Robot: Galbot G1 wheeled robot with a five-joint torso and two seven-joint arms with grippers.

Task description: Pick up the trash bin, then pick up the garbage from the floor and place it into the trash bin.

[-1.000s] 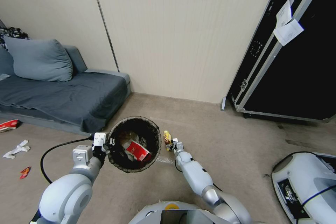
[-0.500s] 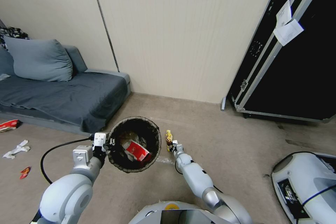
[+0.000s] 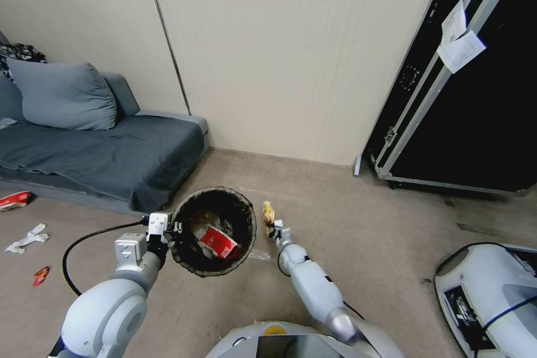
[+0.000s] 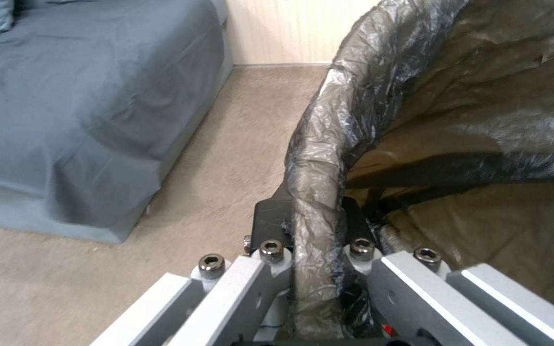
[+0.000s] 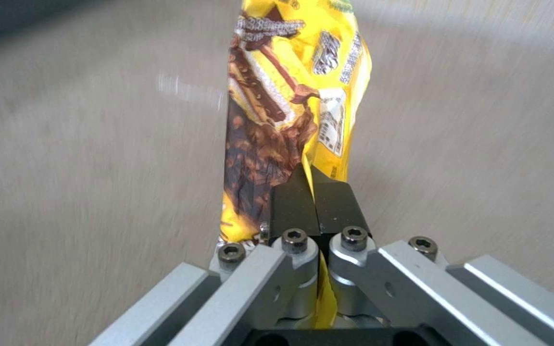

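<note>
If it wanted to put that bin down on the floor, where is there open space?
Bare beige-grey carpet floor lies open between the black flight case and the right gripper, which pinches a yellow wrapper. It is crowded around the lined dark trash bin clamped by the left gripper, beside the grey sofa, and near the far-left crumpled white paper.

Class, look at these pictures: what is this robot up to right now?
It is tidying litter. The left gripper is clamped on the rim of the trash bin, which already holds a red-and-white packet. The right gripper, just beside the bin, pinches a yellow wrapper above the floor. More litter lies by the sofa: white paper and a red scrap.
</note>
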